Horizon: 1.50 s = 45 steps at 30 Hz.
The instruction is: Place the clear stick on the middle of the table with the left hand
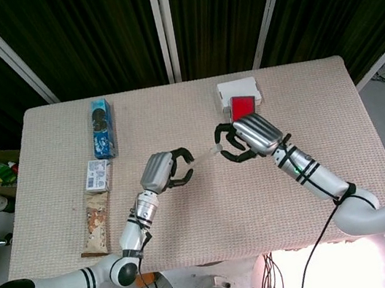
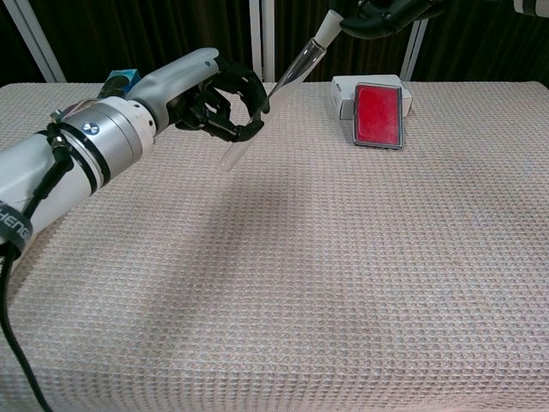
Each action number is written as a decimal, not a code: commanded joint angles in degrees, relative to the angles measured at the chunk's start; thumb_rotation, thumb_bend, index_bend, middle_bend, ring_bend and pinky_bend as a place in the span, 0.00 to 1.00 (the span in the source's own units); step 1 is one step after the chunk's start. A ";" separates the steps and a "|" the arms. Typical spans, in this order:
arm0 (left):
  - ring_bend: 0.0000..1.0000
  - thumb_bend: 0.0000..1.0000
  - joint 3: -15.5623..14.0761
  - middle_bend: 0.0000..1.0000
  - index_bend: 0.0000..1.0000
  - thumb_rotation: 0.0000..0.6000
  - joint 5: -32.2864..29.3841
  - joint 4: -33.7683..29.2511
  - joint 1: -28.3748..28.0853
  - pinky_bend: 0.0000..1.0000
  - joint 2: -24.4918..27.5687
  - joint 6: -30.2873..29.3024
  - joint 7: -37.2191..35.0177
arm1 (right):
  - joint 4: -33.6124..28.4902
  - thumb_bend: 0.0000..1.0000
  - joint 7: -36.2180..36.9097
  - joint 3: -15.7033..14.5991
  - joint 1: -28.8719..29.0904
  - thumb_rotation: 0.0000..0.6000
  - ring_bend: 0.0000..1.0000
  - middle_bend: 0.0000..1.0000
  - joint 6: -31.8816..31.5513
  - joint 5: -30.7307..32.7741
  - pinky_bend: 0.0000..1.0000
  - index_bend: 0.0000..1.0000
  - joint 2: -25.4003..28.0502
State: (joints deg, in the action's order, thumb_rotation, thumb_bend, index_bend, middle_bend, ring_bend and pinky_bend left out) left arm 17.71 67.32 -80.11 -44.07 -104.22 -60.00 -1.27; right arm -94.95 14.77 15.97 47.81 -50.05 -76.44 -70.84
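Observation:
The clear stick (image 2: 285, 84) is a see-through tube held off the table, tilted with its upper end to the right. My left hand (image 2: 216, 96) grips its lower part with the fingers curled around it; the head view shows this hand (image 1: 164, 171) left of the table's middle. My right hand (image 2: 383, 12) is at the top edge of the chest view and pinches a small white cap (image 2: 328, 21) that meets the stick's upper end. In the head view the right hand (image 1: 248, 138) faces the left hand, with the stick (image 1: 204, 155) between them.
A red case (image 2: 378, 116) leans on a white box (image 2: 344, 94) at the back right. Along the left side lie a blue packet (image 1: 103, 129), a small box (image 1: 97, 176) and a snack bar (image 1: 94, 223). The woven cloth (image 2: 343, 275) covers the table.

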 commanded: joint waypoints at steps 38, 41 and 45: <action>0.77 0.45 0.63 0.62 0.65 1.00 -0.65 -0.53 -0.45 1.00 0.72 0.56 -1.06 | 2.00 0.04 0.14 -0.17 0.82 1.00 0.96 0.90 -0.70 1.66 1.00 0.39 -2.85; 0.77 0.45 0.42 0.62 0.65 1.00 -0.51 -0.37 -0.44 1.00 0.83 0.49 -0.67 | 2.09 0.00 0.59 -0.10 0.73 1.00 0.96 0.90 -0.84 1.63 1.00 0.32 -2.87; 0.77 0.45 -0.14 0.62 0.65 1.00 -0.48 -0.09 -0.23 1.00 1.22 0.46 0.28 | 1.76 0.00 1.09 -0.01 0.13 1.00 0.96 0.90 -1.46 1.64 1.00 0.26 -2.13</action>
State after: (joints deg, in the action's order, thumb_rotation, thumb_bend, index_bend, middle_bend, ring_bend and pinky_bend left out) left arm 17.69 66.82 -80.28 -44.36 -103.10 -59.53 -1.13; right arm -93.04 15.74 15.94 48.13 -51.34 -74.79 -73.22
